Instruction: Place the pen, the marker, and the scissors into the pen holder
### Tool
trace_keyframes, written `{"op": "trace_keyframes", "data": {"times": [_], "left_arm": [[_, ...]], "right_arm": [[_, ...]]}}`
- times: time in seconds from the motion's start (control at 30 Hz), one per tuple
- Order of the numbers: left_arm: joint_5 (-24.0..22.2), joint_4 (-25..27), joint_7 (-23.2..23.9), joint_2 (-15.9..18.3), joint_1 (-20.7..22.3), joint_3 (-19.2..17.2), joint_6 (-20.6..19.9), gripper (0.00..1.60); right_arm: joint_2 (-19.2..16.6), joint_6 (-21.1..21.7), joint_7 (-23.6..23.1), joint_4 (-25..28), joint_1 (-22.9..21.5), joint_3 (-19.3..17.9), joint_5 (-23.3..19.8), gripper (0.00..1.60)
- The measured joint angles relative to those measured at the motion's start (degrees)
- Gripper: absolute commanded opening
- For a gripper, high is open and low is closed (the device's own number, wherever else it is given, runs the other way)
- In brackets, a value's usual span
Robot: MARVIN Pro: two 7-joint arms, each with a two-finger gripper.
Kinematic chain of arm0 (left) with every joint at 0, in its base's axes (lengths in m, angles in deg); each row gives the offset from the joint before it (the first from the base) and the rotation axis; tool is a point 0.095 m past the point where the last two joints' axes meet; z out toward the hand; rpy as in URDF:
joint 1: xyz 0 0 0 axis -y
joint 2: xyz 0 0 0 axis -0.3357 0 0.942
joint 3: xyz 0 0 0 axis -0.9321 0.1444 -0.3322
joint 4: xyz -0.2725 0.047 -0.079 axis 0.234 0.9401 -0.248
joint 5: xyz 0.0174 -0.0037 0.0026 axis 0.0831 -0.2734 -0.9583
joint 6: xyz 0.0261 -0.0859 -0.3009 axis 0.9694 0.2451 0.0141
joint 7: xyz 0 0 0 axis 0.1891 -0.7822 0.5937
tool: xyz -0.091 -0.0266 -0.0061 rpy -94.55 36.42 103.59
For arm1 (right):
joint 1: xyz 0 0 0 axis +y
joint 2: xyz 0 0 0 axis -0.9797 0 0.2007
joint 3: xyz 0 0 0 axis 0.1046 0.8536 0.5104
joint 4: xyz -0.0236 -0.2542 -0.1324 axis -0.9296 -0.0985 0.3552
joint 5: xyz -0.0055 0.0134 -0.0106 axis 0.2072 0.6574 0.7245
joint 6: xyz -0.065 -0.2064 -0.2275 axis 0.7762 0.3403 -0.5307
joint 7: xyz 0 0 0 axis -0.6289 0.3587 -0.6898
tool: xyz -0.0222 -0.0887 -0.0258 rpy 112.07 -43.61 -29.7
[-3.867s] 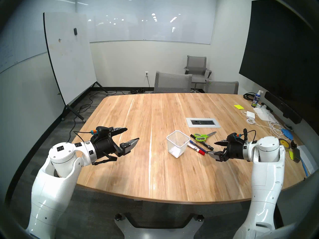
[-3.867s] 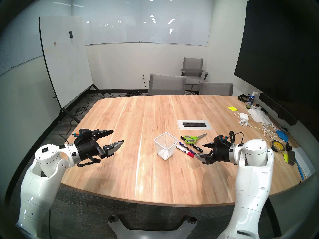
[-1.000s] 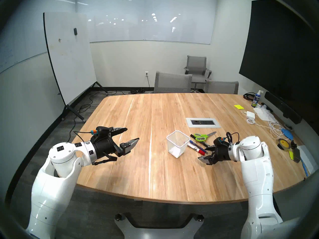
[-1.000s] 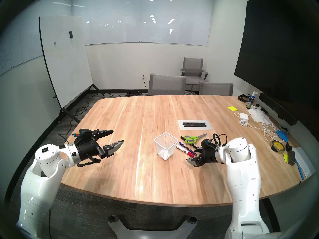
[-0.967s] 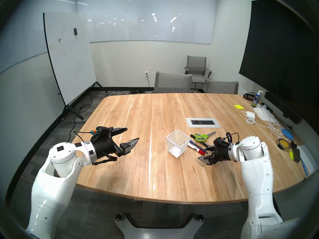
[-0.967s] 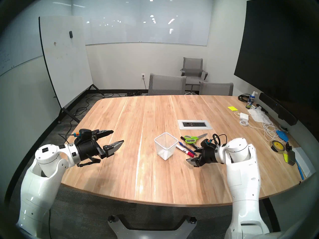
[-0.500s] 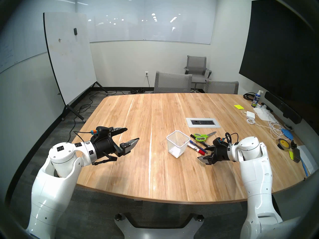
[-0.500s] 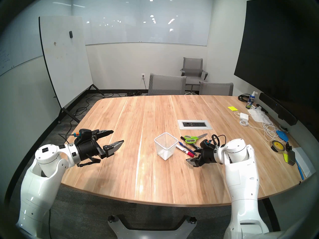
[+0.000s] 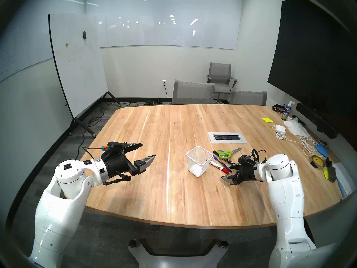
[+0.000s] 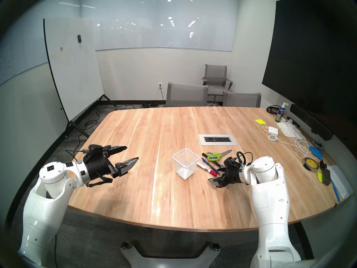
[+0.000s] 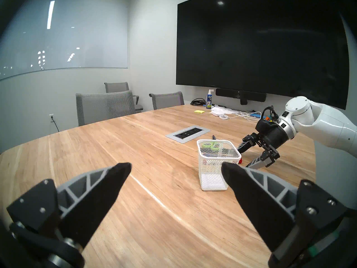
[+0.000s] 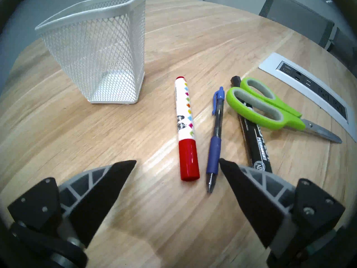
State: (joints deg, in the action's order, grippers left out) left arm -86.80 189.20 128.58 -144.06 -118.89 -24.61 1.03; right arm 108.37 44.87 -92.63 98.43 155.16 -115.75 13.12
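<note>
**Pen, markers and scissors lie loose beside the empty holder, right gripper poised just short of them**

Pen (image 12: 216, 134), slim with a blue clip and blue grip, lies flat on the wooden table (image 9: 154, 194) between two markers. On one side is the white marker with a red cap (image 12: 185, 130); on the other the black marker (image 12: 255, 140), whose far end runs under the handles of the scissors (image 12: 270, 109). The scissors rest on the table with lime-green loops toward the pen holder and blades closed, pointing away toward the grey power outlet panel (image 9: 227, 137). The pen and markers lie roughly parallel, the scissors at an angle to them, all four near one another but none inside the white mesh pen holder (image 12: 96, 49), which stands upright and empty just beside the red-capped marker's plain end.

The right gripper (image 12: 177, 163) hangs just above the table with its jaws spread wide and nothing between them. In the right wrist view, the red cap and the pen's tip fall in the gap between its fingers (image 12: 108, 184); the black marker's near end passes behind the other finger. Whether a finger touches anything cannot be told.

The left gripper (image 9: 148, 150) is held above the table well apart from the holder, also wide open and empty, aimed toward the holder in the left wrist view.
</note>
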Motion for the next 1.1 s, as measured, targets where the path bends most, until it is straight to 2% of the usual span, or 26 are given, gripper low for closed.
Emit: {"op": "trace_keyframes", "data": {"times": [1.1], "left_arm": [[0.0, 0.0, 0.0, 0.0, 0.0, 0.0, 0.0, 1.6]], "right_arm": [[0.7, 0.0, 0.9, 1.2, 0.8, 0.9, 0.5, 1.6]]}}
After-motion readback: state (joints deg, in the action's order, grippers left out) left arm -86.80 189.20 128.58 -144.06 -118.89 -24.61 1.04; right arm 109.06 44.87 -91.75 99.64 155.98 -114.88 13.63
